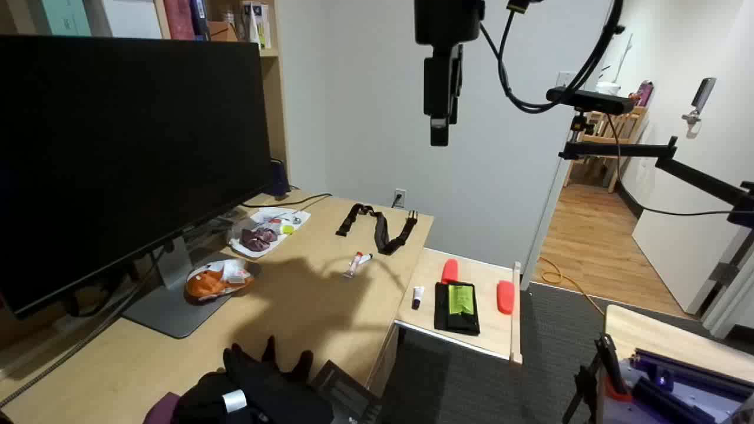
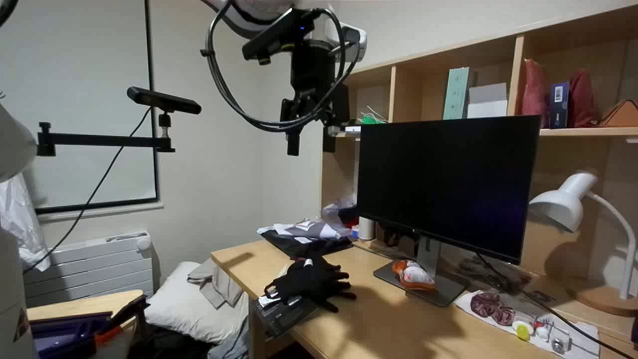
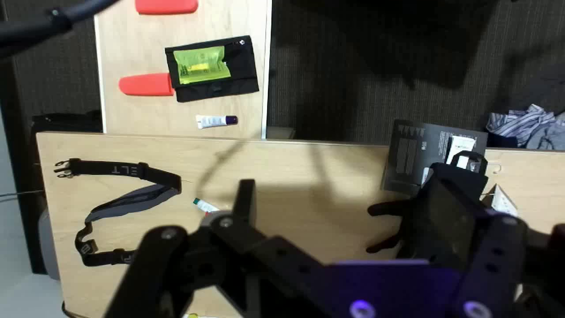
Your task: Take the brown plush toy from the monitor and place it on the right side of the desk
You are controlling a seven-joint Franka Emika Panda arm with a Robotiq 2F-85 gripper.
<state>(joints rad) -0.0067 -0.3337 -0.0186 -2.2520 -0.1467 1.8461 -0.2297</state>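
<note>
From here I see the plush toy on the monitor's flat foot, which seems to support it. The pincer hangs high, spread wide and empty, presumably because grasping has not begun.

Gripper black, angular; round silvery screw heads on linkage; violet-tinted palm; looped black cables; arm casing whitish.

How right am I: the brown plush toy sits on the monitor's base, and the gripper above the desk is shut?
Not shut: the gripper above the desk is open, fingers apart, in the wrist view. The brown plush toy does sit on the base of the monitor.
</note>
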